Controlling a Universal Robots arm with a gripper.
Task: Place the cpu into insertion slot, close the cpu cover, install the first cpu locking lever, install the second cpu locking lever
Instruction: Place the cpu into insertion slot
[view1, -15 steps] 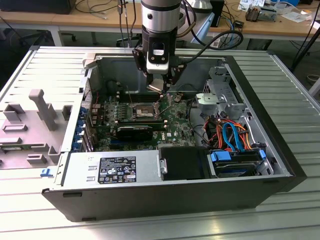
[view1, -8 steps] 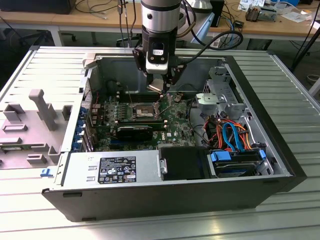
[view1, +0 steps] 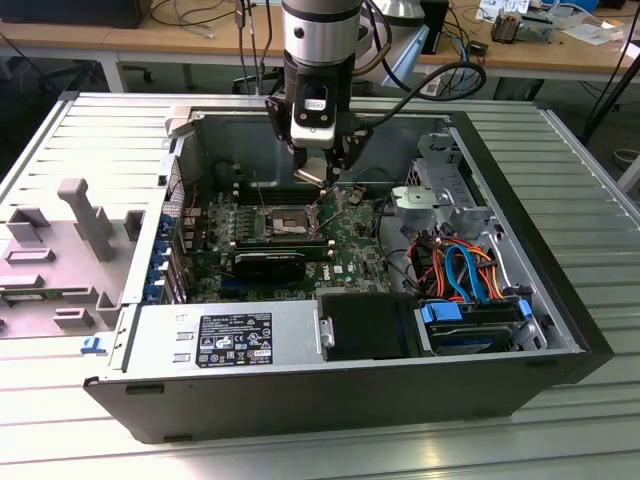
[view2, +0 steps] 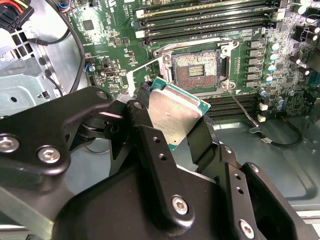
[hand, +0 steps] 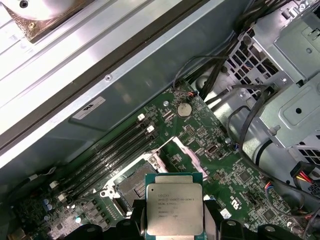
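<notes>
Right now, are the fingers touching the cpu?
Touching. In the second wrist view the fingers press against opposite edges of the cpu, with no gap on either side.

Room above insertion slot (view2: 196, 70); memory slots (view2: 200, 22) beside

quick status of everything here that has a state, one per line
gripper, shut on the cpu
cpu, held above the board, not seated
insertion slot, empty, contacts exposed
cpu cover, swung open
locking lever, unlatched, standing out from the socket
computer case, lying flat, side open
</notes>
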